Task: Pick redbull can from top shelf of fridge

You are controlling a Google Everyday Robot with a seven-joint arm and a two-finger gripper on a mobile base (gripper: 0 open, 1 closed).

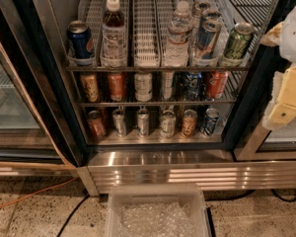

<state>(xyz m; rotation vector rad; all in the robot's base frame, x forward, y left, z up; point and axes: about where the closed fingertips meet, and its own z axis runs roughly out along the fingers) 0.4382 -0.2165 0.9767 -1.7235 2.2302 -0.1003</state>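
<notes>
The fridge stands in front of me, its shelves in plain sight. On its pale wire top shelf, the redbull can stands at the front of a lane right of centre, blue and silver and leaning slightly. More slim cans stand behind it. A clear water bottle is on its left and a green can on its right. My gripper, white with yellowish pads, hangs at the right edge of the view. It is outside the fridge, to the right of the can and lower than it.
A dark blue cola can and a brown bottle stand at the shelf's left. Two lower shelves hold several cans. A clear plastic bin sits on the floor before the steel base. An orange cable crosses the floor.
</notes>
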